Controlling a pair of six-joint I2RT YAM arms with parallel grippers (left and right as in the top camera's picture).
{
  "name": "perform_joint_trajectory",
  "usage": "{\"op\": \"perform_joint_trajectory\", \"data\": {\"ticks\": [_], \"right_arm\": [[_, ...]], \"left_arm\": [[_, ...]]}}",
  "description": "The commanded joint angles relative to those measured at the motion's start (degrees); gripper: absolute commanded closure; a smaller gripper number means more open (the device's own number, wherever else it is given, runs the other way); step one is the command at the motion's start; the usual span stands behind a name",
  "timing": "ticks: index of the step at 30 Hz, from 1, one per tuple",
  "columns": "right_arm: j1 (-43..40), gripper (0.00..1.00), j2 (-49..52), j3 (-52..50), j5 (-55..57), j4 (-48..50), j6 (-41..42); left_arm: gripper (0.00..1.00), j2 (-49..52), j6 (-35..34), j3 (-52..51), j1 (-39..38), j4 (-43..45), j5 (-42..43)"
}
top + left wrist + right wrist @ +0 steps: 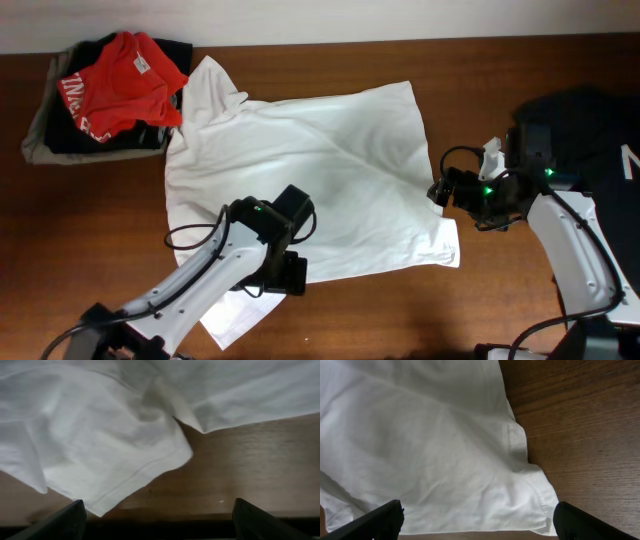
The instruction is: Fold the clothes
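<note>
- Left claw (162,527) gapes wide and holds nothing; only its two dark fingertips show, at the bottom corners of the wrist view, near a rumpled hem of the white T-shirt (330,160)
- Right claw (480,527) stands equally wide, empty, over the shirt's right corner
- Shirt lies spread mid-counter (500,310); left arm (190,285) hides its near-left part
- Black T-shirt (590,130) is cut off at the right edge; red garment (120,80) covers a dark pile

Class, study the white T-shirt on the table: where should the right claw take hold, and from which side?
Grip the white T-shirt at the hemmed corner near the right claw, coming from the exposed table side: its edge lies flat and uncovered.
</note>
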Motion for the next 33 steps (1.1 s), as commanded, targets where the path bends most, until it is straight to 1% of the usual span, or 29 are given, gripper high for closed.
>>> {"op": "perform_joint_trajectory", "data": {"ticks": [1, 2, 4, 5, 9, 17, 24, 28, 33], "right_arm": [[-0.2, 0.02, 0.2, 0.0, 1.0, 0.5, 0.3], [-0.2, 0.01, 0.2, 0.0, 1.0, 0.7, 0.3], [-0.2, 0.01, 0.2, 0.0, 1.0, 1.1, 0.3], [-0.2, 0.01, 0.2, 0.0, 1.0, 1.3, 0.3], [-0.2, 0.01, 0.2, 0.0, 1.0, 1.6, 0.3], [-0.2, 0.01, 0.2, 0.0, 2.1, 1.9, 0.3], [-0.2, 0.01, 0.2, 0.0, 2.0, 1.9, 0.3], [-0.2, 0.01, 0.2, 0.0, 2.0, 2.1, 0.3], [-0.2, 0.01, 0.2, 0.0, 2.0, 2.3, 0.3]], "left_arm": [[0.09, 3.2, -1.4, -0.4, -0.3, 0.0, -2.4], [0.11, 4.1, -1.4, -0.4, -0.3, 0.0, -2.3], [0.11, 6.0, -1.4, -0.4, -0.3, 0.2, -2.3], [0.15, 6.8, -1.4, -0.4, -0.3, 0.3, -2.3], [0.15, 9.3, -1.4, -0.4, -0.3, 1.0, -2.3], [0.16, 9.8, -1.4, -0.7, -0.3, 4.0, -2.3], [0.18, 9.8, -6.3, -6.1, -0.3, 7.3, -2.1], [0.18, 9.8, -6.4, -8.4, -0.3, 10.1, -1.9], [0.18, 9.8, -6.4, -8.4, -0.3, 10.8, -1.9]]}}
